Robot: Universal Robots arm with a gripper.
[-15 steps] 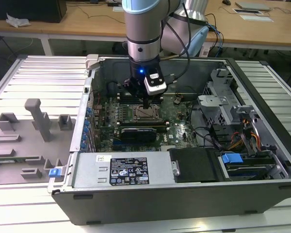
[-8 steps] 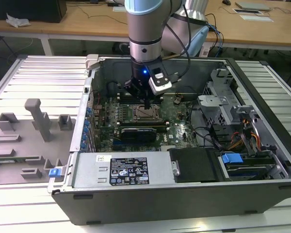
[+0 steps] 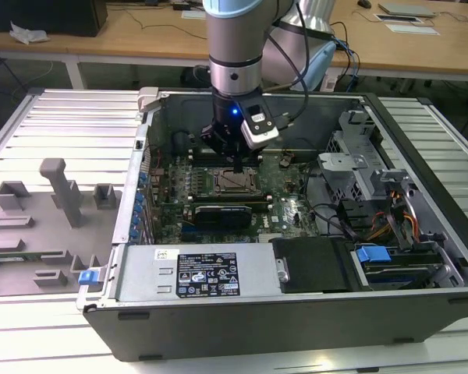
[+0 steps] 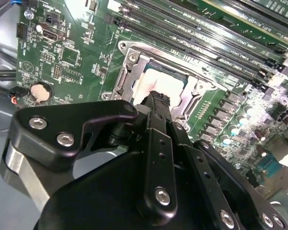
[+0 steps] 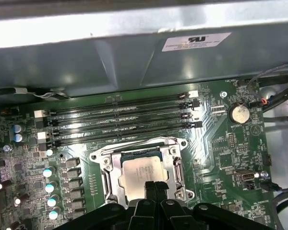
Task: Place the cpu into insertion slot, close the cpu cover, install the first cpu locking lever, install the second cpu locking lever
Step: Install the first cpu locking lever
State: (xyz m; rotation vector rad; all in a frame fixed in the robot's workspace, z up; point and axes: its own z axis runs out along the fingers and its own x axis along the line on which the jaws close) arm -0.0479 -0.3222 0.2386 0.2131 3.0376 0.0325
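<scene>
The small flat square cpu with its silvery-beige metal top is sitting in the square black-framed insertion slot on the green motherboard, beside the long black memory slots. The thin silver-metal cpu cover is framing the chip and appears to be lying down around it, though whether it is fully seated is hard to judge. The black gripper is hanging directly over the chip, its fingers pressed together with no gap visible and nothing between them; in the second wrist view the gripper is pointing its tip at the cpu.

Judging by this, the work is standing at the cover or lever stage. Doing it well is calling for a straight, gentle push on the metal frame alone, keeping off the chip top and the neighbouring capacitors.

The gripper body is hiding the near side of the socket in both wrist views, so the locking levers are not clearly showing. In the exterior view the arm is masking part of the open grey computer case.
</scene>
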